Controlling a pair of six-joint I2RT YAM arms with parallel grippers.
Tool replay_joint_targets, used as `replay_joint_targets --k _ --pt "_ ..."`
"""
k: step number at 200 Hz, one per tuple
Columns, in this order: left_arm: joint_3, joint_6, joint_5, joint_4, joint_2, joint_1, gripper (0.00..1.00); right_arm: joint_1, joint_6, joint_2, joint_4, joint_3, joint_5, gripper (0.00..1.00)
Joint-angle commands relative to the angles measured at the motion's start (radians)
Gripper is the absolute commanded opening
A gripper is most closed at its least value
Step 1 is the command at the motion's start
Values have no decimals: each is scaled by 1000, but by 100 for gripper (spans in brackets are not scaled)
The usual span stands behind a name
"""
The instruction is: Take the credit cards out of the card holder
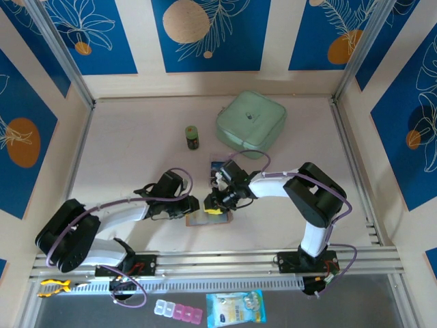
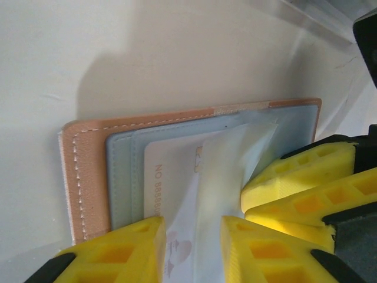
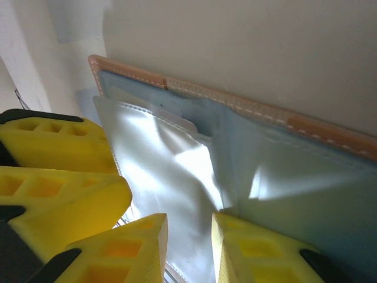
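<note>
I am not done yet. One pale credit card is still tucked in a grey pocket of the card holder. I can read "NO" and some eights on it. In the top view a small blue flat thing lies on the table just behind my hands. It looks like a card that is already out, but I cannot be sure. I cannot tell if more cards hide in the other pockets.

The card holder lies open and flat, close to the near edge of the table, about in the middle. It is pinkish-tan outside with white stitches along the rim. Inside are grey pockets and a shiny see-through flap that is puffed up.

My left gripper has its fingers a little apart, with the card and the flap running between them. My right gripper is a little apart too, right over the see-through flap. Neither one is pinching anything tight.
</note>
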Motion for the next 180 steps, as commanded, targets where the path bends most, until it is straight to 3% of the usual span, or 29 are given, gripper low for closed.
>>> replay_joint_targets --k 1,32,180 --pt "-13 -20 23 30 18 -10 28 -5 14 -20 -8 -24 -11 28" --pt "-14 -40 39 71 15 -15 20 -6 14 -23 0 -28 -18 28" --pt "99 -35 55 15 8 -46 20 -56 -26 -265 -178 -18 80 32"
